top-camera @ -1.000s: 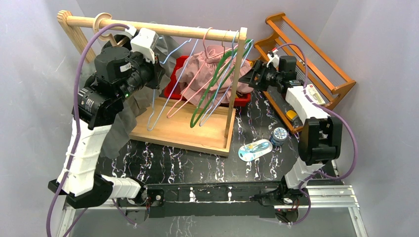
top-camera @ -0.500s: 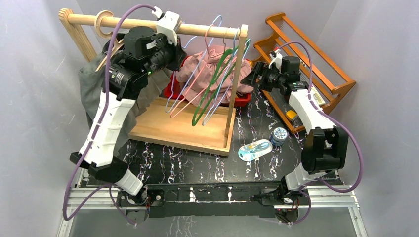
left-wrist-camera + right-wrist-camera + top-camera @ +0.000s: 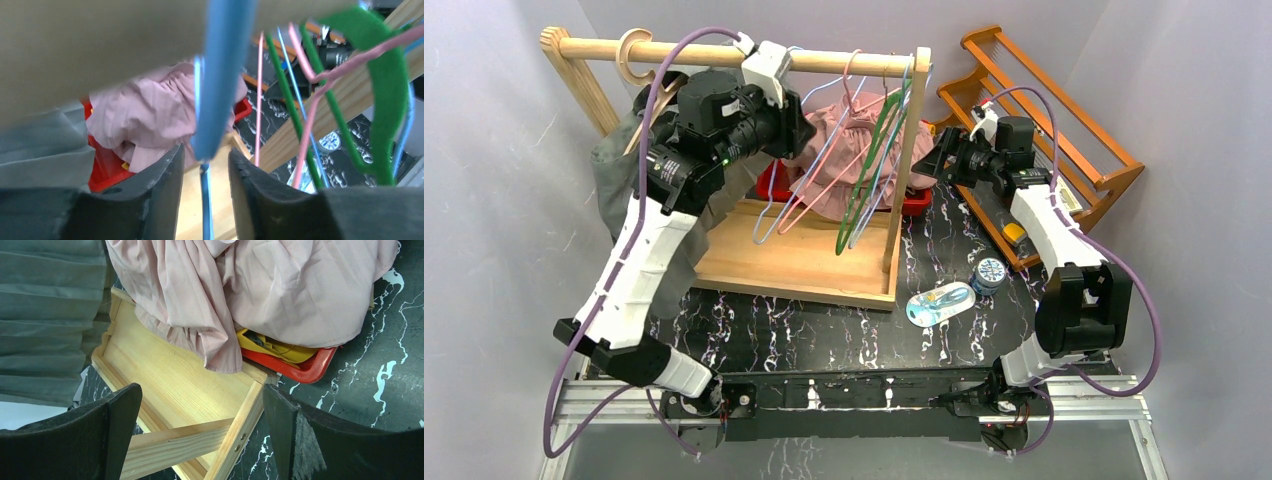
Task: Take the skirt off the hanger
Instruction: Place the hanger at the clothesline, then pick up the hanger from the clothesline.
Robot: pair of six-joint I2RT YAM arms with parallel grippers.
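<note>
Left pincer (image 3: 206,153) up beside the rail (image 3: 694,52), jaws a narrow way apart with a blue hanger (image 3: 220,75) in the gap; whether they touch it cannot be told. The grey skirt (image 3: 614,182) hangs from a wooden hanger (image 3: 636,50), off to that pincer's left. Right pincer (image 3: 201,389), jaws spread wide and holding nothing, hovers just outside the rack's right post, with a pink skirt (image 3: 280,290) heaped in a red bin (image 3: 300,371) just beyond it.
</note>
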